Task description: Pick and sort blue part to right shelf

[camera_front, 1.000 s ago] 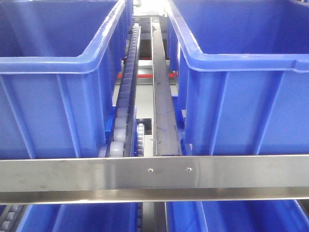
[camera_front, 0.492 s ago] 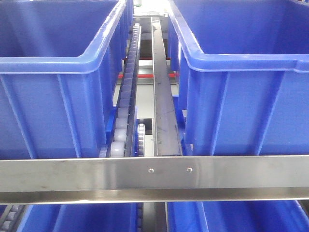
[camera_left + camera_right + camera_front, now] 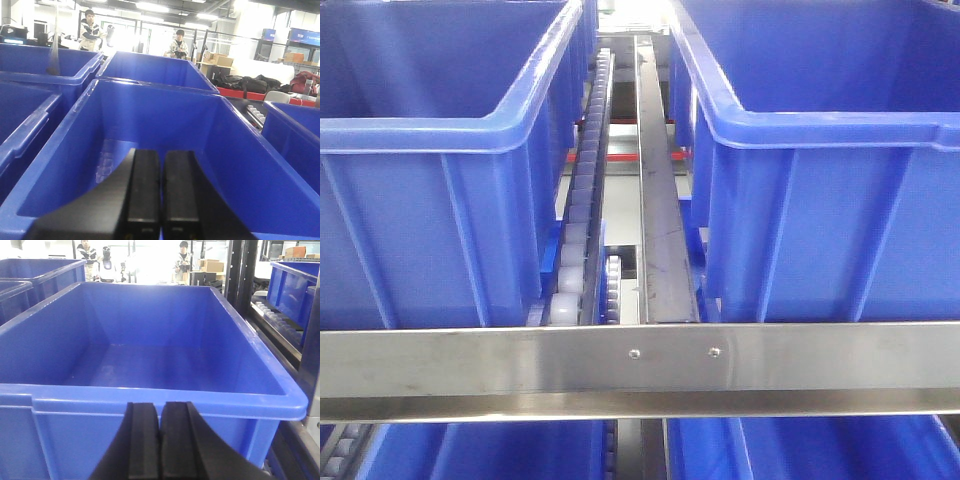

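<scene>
The blue part is out of view in every frame. In the left wrist view my left gripper (image 3: 161, 153) is shut with nothing between its black fingers, and it hangs over the near end of a deep blue bin (image 3: 150, 88) whose floor looks bare. My right gripper (image 3: 161, 405) is also shut and holds nothing. It sits just outside the near wall of another blue bin (image 3: 150, 396), a little below its rim, and that bin's inside looks bare too. Neither gripper appears in the front view.
Ahead in the front view stand a left blue bin (image 3: 440, 130) and a right blue bin (image 3: 820, 130), with a roller track (image 3: 582, 200) and a metal rail (image 3: 660, 220) between them. A steel crossbar (image 3: 640, 365) runs along the front. More bins lie below. People stand far behind.
The front view has drifted a few pixels, so the shelf scene sits slightly further right. My right gripper has moved lower and a little sideways, and turned slightly; my left gripper has stayed put.
</scene>
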